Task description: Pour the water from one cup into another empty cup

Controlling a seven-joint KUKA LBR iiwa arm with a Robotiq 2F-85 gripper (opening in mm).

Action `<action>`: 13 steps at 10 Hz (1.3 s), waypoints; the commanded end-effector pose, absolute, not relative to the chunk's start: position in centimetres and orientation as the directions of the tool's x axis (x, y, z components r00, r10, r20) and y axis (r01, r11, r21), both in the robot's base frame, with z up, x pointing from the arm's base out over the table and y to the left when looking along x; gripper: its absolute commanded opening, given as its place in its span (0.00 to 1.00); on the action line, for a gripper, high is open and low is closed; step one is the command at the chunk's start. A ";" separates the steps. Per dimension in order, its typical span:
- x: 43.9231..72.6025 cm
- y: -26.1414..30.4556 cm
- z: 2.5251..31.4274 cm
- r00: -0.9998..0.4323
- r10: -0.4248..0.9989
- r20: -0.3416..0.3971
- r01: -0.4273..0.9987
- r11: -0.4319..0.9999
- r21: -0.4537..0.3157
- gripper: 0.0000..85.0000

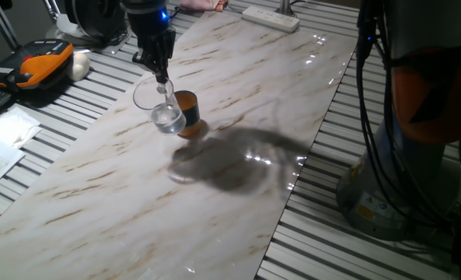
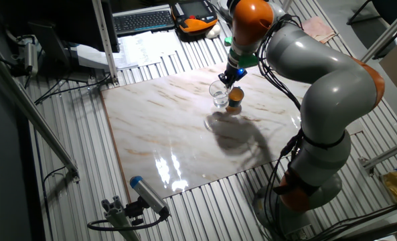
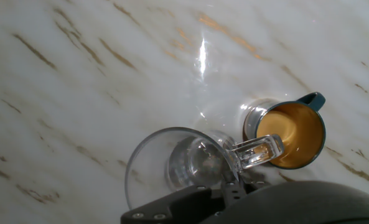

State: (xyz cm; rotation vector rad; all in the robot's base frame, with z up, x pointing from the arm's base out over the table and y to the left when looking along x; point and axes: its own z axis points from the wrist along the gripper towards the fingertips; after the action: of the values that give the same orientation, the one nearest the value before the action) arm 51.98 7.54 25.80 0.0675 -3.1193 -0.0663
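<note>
Upper left in one fixed view: gripper (image 1: 162,80) pinching handle of clear glass cup (image 1: 160,106), tilted off the marble tabletop (image 1: 238,179), mouth toward left, base touching-close to blue-grey and orange cup (image 1: 186,113). Power strip (image 1: 270,18) top centre.

Upper centre, other fixed view: same pair, small; keyboard (image 2: 143,20) behind.

Low in hand view: glass mouth facing camera, water (image 3: 193,167) pooled inside; orange interior and teal handle visible, opening partly covered by the glass's handle.
</note>
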 end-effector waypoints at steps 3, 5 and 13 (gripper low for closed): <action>51.5 7.5 26.2 -0.999 -0.040 0.020 -0.040 0.999 0.035 0.00; 50.9 7.2 26.4 -0.999 -0.039 0.019 -0.038 0.999 0.021 0.00; 49.6 5.4 25.9 -1.000 -0.014 0.013 -0.014 1.000 0.002 0.00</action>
State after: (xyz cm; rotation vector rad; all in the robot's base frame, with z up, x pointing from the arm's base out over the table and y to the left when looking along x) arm 49.56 5.31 25.92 0.0161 -3.1282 0.0042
